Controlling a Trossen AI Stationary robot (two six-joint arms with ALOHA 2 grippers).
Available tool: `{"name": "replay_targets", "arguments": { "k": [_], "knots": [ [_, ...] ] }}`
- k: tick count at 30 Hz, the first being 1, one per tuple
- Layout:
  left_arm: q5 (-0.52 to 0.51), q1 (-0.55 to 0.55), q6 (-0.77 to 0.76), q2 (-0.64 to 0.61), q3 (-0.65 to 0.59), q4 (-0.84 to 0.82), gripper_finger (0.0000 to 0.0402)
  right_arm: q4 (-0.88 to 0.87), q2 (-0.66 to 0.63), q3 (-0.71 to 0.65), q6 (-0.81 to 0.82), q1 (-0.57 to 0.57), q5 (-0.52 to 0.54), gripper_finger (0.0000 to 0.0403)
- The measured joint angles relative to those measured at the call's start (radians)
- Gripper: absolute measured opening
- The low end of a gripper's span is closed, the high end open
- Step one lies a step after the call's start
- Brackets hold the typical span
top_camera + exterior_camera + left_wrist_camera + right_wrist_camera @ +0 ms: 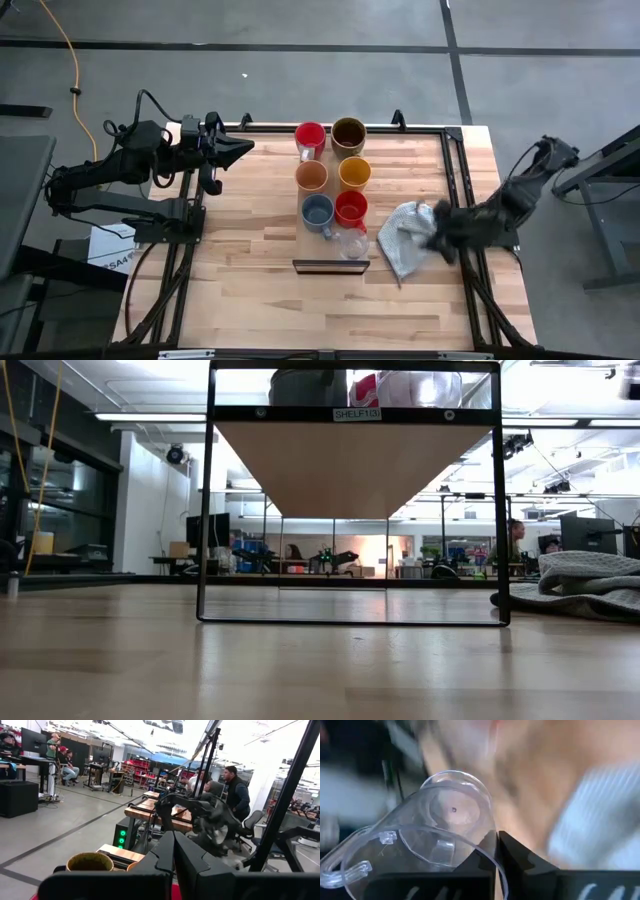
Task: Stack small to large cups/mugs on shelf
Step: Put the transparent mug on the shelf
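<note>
Right wrist view — glass cup [435, 835] beside closed fingers [512, 855].

Grey concrete floor [300, 25] crossed by dark lines; beyond, an open workshop under strip lights [150, 417], desks [150, 815] and seated people [65, 762].

Bright overhead light, right wrist view blurred (motion)
</note>
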Motion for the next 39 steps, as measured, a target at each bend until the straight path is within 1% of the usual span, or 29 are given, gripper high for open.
{"name": "replay_targets", "arguments": {
  "k": [2, 4, 8, 12, 15, 17, 21, 23, 24, 27, 29, 32, 35, 39],
  "knots": [
    [0.000, 0.000, 0.000, 0.000, 0.000, 0.000, 0.0000, 0.020, -0.047, 0.000, -0.051, -0.052, 0.158, 0.0000],
    [0.000, 0.000, 0.000, 0.000, 0.000, 0.000, 0.0002, 0.066, -0.072, 0.000, -0.136, -0.110, 0.275, 0.0000],
    [-0.049, 0.000, 0.000, 0.004, 0.000, 0.004, 0.0007, 0.235, -0.064, 0.000, -0.356, -0.251, 0.400, 0.0000],
    [-0.092, 0.000, -0.008, 0.033, 0.000, 0.021, 0.0022, 0.492, -0.016, 0.000, -0.599, -0.388, 0.481, 0.0000],
    [-0.101, 0.000, -0.011, 0.083, 0.000, 0.022, 0.0049, 0.667, 0.035, 0.000, -0.751, -0.477, 0.483, 0.0000],
    [-0.101, 0.000, -0.011, 0.125, 0.000, 0.020, 0.0078, 0.750, 0.066, 0.000, -0.812, -0.527, 0.477, 0.0000],
    [-0.101, -0.001, 0.016, 0.225, 0.048, 0.016, 0.0154, 0.872, 0.127, 0.000, -0.815, -0.607, 0.453, 0.0000],
    [-0.101, -0.017, 0.104, 0.281, 0.099, 0.010, 0.0193, 0.948, 0.159, 0.000, -0.811, -0.640, 0.432, 0.0000],
    [-0.106, -0.032, 0.174, 0.314, 0.130, 0.003, 0.0212, 0.998, 0.175, 0.000, -0.810, -0.652, 0.427, 0.0000],
    [-0.188, -0.067, 0.380, 0.402, 0.218, -0.001, 0.0254, 1.153, 0.228, 0.000, -0.808, -0.687, 0.422, 0.0000],
    [-0.267, -0.087, 0.475, 0.458, 0.278, 0.000, 0.0272, 1.236, 0.259, 0.000, -0.808, -0.707, 0.420, 0.0000],
    [-0.358, -0.098, 0.525, 0.532, 0.356, 0.003, 0.0285, 1.315, 0.298, 0.000, -0.786, -0.728, 0.411, 0.0000],
    [-0.398, -0.098, 0.544, 0.591, 0.411, 0.010, 0.0288, 1.353, 0.333, 0.000, -0.718, -0.740, 0.380, 0.0000],
    [-0.410, -0.099, 0.549, 0.646, 0.441, 0.010, 0.0288, 1.427, 0.372, 0.000, -0.678, -0.742, 0.358, 0.0000]
  ]
}}
